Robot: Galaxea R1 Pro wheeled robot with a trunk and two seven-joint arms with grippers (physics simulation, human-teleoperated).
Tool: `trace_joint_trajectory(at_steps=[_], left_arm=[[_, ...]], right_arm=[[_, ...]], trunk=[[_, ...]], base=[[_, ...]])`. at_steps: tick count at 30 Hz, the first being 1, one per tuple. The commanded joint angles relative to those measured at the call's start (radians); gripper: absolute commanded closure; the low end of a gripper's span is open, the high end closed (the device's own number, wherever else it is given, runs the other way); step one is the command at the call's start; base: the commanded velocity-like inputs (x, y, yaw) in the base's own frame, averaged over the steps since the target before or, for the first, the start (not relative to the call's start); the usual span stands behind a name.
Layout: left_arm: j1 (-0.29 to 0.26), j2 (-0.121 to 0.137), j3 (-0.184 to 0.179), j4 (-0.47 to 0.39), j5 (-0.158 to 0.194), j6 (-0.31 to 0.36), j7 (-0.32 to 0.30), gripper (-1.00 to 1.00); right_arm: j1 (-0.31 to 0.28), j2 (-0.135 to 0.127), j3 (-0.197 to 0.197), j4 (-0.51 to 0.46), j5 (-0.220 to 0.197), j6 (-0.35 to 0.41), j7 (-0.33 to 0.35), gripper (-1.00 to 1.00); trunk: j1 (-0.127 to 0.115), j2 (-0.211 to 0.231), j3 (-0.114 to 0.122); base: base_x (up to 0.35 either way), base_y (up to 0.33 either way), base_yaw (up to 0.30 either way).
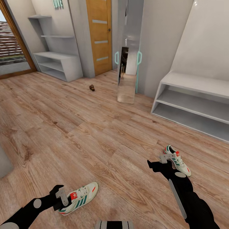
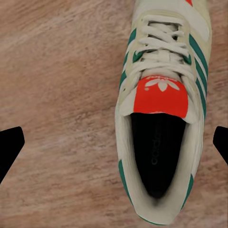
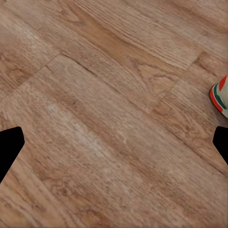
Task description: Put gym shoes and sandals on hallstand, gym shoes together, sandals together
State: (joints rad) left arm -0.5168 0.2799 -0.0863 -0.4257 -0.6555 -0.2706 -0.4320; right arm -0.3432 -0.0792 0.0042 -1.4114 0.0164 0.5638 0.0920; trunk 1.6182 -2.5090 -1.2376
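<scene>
Two gym shoes lie near spread grippers.

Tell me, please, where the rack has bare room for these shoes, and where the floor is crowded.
The hallstand is free all along its bench top and on both low shelves beneath. The floor is bare between the mirror and the two gym shoes. It is crowded only at the shoes: the left tool by one, the right tool by the other.

two white green-striped gym shoes lie well apart on the corridor floor.
</scene>
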Motion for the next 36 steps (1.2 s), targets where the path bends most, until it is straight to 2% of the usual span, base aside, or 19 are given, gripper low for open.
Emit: trace_joint_trajectory(at_steps=[1,12,36], left_arm=[[-0.001,0.001,-0.002,-0.001,-0.010,-0.007,0.002,-1.00],[-0.001,-0.005,-0.002,-0.001,-0.010,-0.005,0.003,-1.00],[-0.001,-0.008,-0.003,-0.001,-0.010,-0.001,0.002,-1.00]], right_arm=[[0.000,-0.001,0.001,-0.001,0.002,0.005,0.003,-1.00],[0.000,-0.001,0.002,0.000,0.002,0.005,0.003,-1.00],[0.000,-0.001,0.003,0.000,0.002,0.005,0.002,-1.00]], trunk=[[0.000,0.000,-0.001],[0.000,0.000,-0.001],[0.000,0.000,-0.001]], base=[[0.021,0.059,0.000],[0.053,0.088,0.000],[0.004,0.006,0.000]])
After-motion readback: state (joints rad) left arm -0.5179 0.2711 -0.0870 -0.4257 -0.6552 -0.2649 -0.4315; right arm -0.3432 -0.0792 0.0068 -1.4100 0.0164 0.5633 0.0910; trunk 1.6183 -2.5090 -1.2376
